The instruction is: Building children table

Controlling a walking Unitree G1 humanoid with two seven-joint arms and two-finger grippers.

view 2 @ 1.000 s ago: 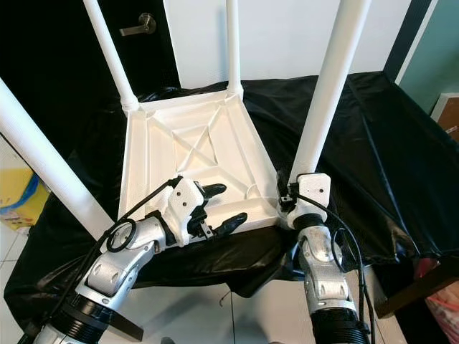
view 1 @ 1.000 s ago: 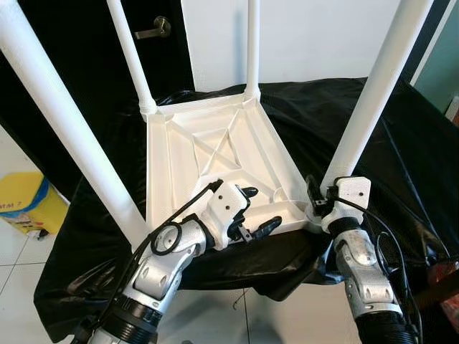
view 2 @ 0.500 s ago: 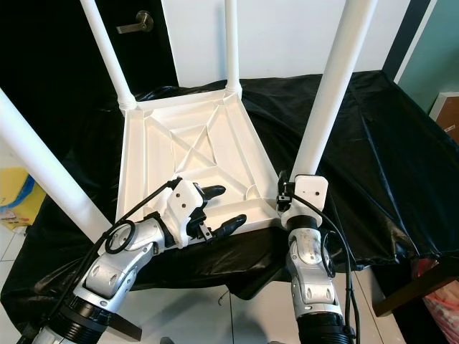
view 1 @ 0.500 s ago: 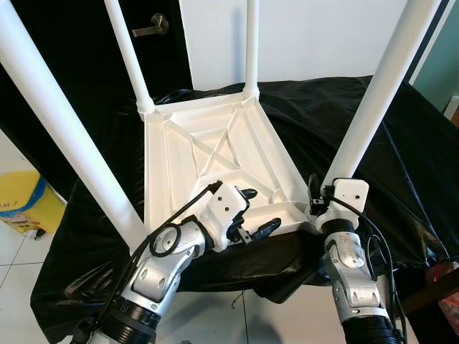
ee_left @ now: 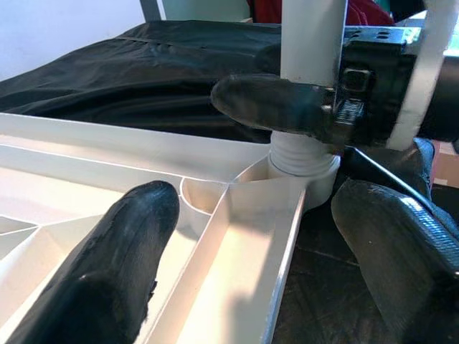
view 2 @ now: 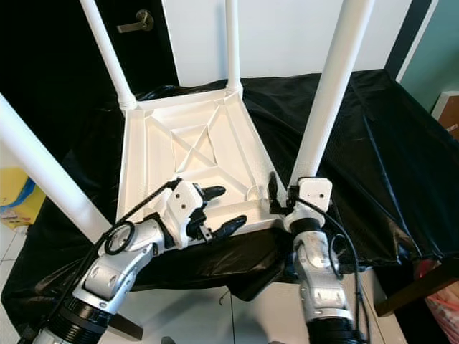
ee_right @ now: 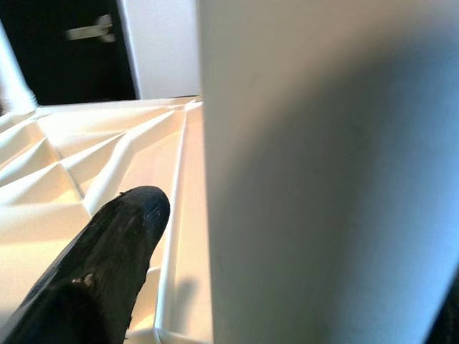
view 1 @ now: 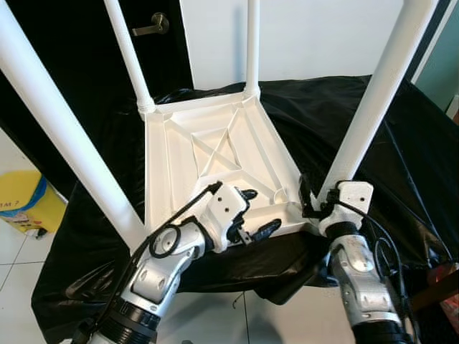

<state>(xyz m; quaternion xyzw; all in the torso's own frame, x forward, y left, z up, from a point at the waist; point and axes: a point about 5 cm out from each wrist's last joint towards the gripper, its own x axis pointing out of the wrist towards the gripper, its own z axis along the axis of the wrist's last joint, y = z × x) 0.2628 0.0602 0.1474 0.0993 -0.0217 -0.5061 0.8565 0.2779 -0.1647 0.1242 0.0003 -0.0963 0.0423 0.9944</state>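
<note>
A: Where is the table top (view 1: 215,154)?

B: Upside down on the black sheet (view 1: 373,143), ribs up, 4 white legs (view 1: 373,93) standing at its corners.

A: Right gripper (view 2: 283,197)?

B: At the near right corner, fingers open around the base of that leg, just above the socket (ee_left: 301,161).

A: Left gripper (view 1: 251,213)?

B: Released, fingers (ee_left: 107,265) spread, 1 over the near rim inside the tray, 1 outside it.
</note>
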